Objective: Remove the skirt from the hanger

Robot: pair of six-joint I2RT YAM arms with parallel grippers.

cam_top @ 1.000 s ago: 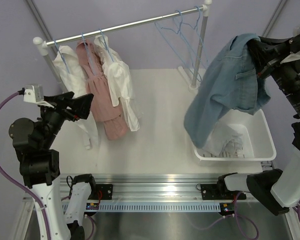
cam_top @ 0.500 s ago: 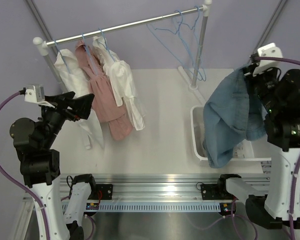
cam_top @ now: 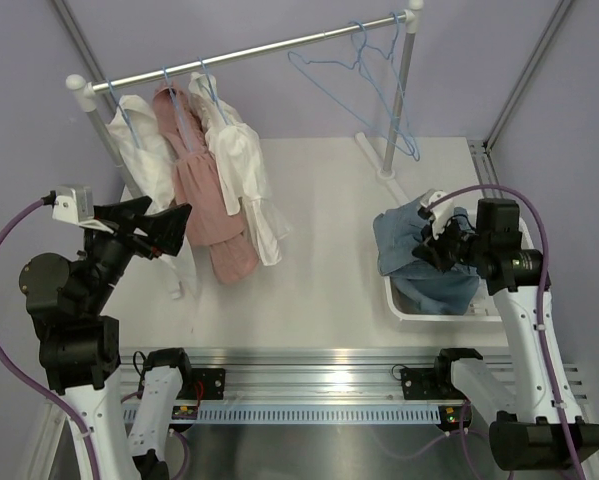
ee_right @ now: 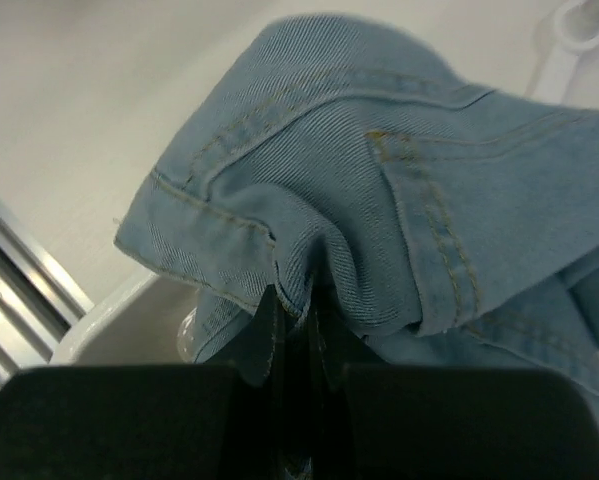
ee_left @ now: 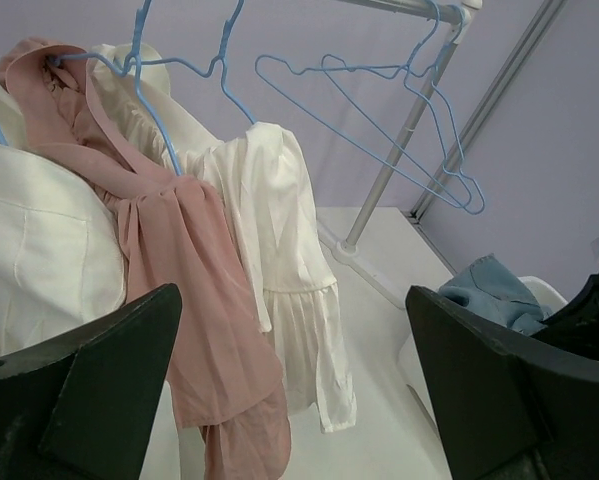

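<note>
The skirt [cam_top: 419, 248] covers most of the bin [cam_top: 407, 304] at the desk's [cam_top: 319, 240] 3 o'clock, so the bin's floor is hidden. Denim spills over the bin's 9 o'clock rim. The right jaws' tips are buried in a denim fold, clamped on it. The left jaws gape wide, holding nothing, beside the garments [cam_top: 214, 190] at 10 o'clock.

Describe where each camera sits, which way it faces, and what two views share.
Top external: above and behind the bases, looking down on table, clothes rail, white bin; both arms show.
Left wrist: on the left arm, facing the pink garment and empty blue hangers; the open left end effector frames the bottom.
Right wrist: looking down at the denim skirt pinched by the right end effector.
Shared: top and left wrist both show hangers and skirt.
</note>
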